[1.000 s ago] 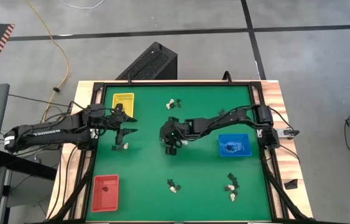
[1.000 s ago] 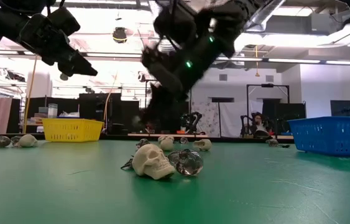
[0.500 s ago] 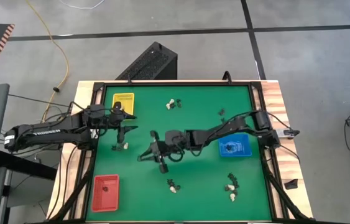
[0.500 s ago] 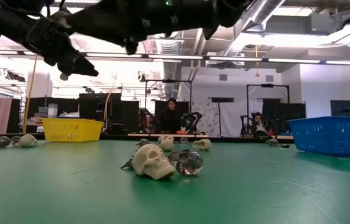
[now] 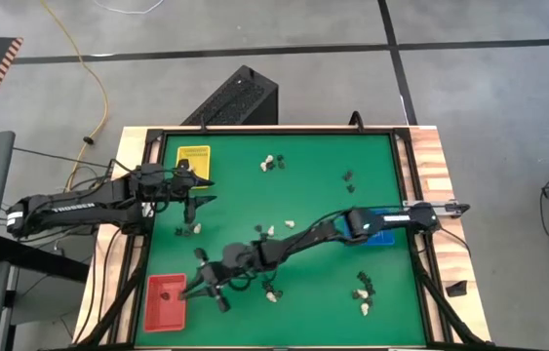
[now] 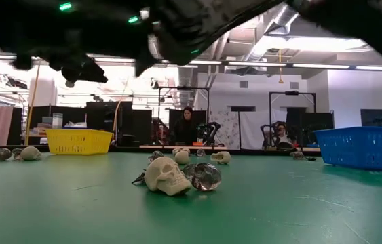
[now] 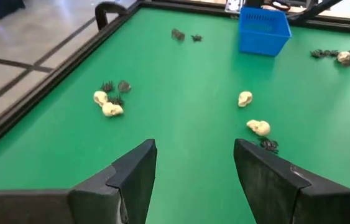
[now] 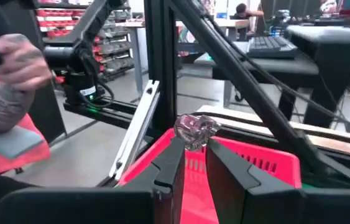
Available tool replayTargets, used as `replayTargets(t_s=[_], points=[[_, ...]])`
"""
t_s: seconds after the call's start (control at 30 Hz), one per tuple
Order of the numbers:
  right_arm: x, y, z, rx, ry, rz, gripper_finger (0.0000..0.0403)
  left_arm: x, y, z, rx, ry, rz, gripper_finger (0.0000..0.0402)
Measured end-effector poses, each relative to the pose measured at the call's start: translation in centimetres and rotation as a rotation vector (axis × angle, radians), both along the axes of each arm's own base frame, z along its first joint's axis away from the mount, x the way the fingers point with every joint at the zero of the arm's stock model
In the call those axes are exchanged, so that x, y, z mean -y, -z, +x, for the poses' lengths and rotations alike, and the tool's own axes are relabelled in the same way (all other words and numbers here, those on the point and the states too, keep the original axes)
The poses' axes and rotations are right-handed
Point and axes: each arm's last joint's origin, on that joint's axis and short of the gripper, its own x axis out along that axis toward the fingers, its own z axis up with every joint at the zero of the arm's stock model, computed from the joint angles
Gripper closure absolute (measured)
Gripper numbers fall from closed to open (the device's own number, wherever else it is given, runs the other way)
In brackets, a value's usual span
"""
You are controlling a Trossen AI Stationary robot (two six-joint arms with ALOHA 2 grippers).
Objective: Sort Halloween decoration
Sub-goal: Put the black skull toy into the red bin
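1. From my remote station I see the right gripper (image 5: pixel 199 284) stretched far across the green table (image 5: pixel 313 185), just beside the red tray (image 5: pixel 165 300) at the near left corner.
2. Its fingers (image 8: pixel 175 163) pinch a clear, faceted trinket (image 8: pixel 194 129), held above the tray's rim in the right wrist view.
3. The left gripper (image 5: pixel 199 195) hangs over the table near the yellow tray (image 5: pixel 194 157), its jaws spread wide with nothing between them.
4. The remaining trinkets lie in scattered clusters: a cream skull (image 6: pixel 165 175) beside a clear piece (image 6: pixel 205 177) close to the low camera, a pair (image 5: pixel 271 163) near the far edge, a group (image 5: pixel 363 293) near the right front.
5. The blue tray (image 5: pixel 383 230) sits at the right side under the right arm.
6. A person's hand (image 8: pixel 18 61) shows beyond the table in the right wrist view.
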Motion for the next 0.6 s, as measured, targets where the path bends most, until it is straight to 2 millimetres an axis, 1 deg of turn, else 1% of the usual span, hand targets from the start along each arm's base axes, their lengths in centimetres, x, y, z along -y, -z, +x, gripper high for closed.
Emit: replayTargets(t_s=[0.07,0.1,0.17,0.23,0.33,0.4,0.5,0.6], points=[[-0.2,0.5,1.2,-0.026,0.001,0.007,0.0308,0.1,0.1,-0.1,-0.005,0.007,-0.018,0.0196],[-0.2,1.4,1.4,-0.037,0.005,0.015,0.0308,0.1,0.1,-0.1,-0.005,0.007,-0.024,0.0196],[0.0,2.5,1.1,0.013,0.021,0.033,0.0308,0.1,0.1,-0.1,-0.001,0.007,-0.034,0.0196],[0.4,3.2,1.0,0.014,0.056,0.058,0.0308,0.2,0.1,-0.2,-0.001,0.010,-0.038,0.0196],[1.0,2.8,1.2,0.016,0.125,0.079,0.0307,0.3,-0.1,-0.1,0.013,0.020,-0.034,0.0196],[1.1,2.6,1.2,0.023,0.133,0.066,0.0301,0.5,-0.1,0.0,0.021,0.030,-0.032,0.0196],[1.4,2.9,1.3,0.014,0.138,0.047,0.0283,0.6,-0.3,0.1,0.036,0.045,-0.027,0.0196],[1.1,3.1,1.2,-0.002,0.117,0.041,0.0257,0.7,-0.4,0.1,0.050,0.050,-0.015,0.0196]])
